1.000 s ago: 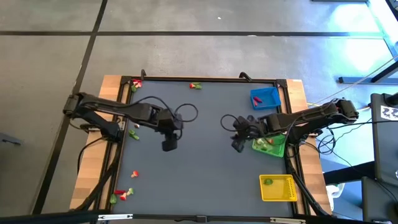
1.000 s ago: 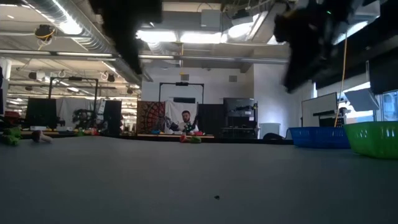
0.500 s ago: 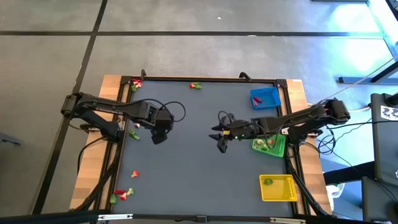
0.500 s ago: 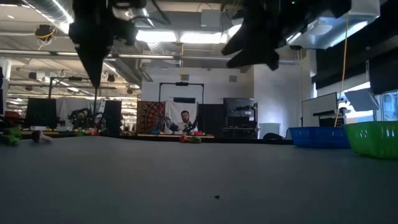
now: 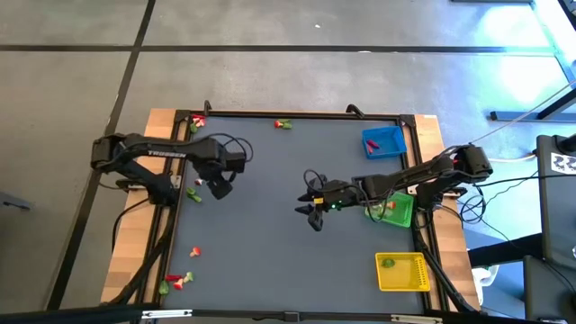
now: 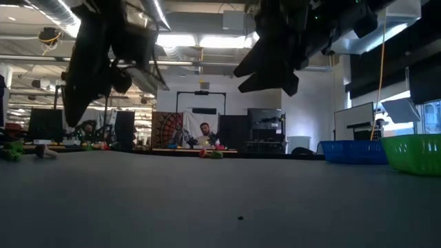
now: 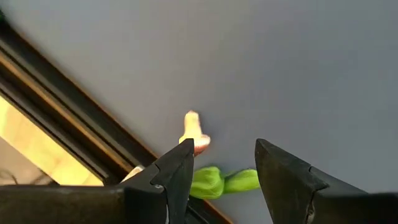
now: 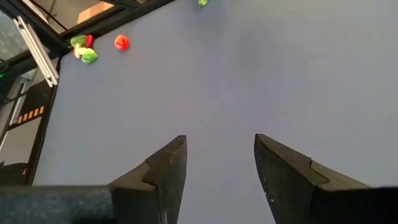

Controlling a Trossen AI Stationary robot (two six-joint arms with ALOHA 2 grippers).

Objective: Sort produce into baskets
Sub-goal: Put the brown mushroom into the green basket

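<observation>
Dark grey and matte, the worktop (image 5: 270, 261) is a smooth flat sheet framed by a black rail with bare wood strips at both sides. 3 low-walled rectangular plastic baskets line its right edge: the blue basket (image 5: 384, 142) farthest back, the green basket (image 5: 392, 209) in the middle with a few pieces in it, and the yellow basket (image 5: 403, 272) nearest, holding 1 green piece. Tiny produce lies scattered well apart: a red and green cluster (image 5: 194, 121) at the back left corner, a pair (image 5: 283, 124) at the back edge, 1 piece (image 5: 193, 253) on the left and a cluster (image 5: 175, 282) at the front left corner.

The left end effector (image 5: 219, 185) hangs near the left rail, fingers spread and empty, over a green leafy piece (image 7: 217, 182) and a whitish mushroom-shaped piece (image 7: 194, 131) just beside it. The right end effector (image 5: 311, 214) hovers above bare mid-worktop, fingers spread, holding nothing. Looped cables trail from both wrists.
</observation>
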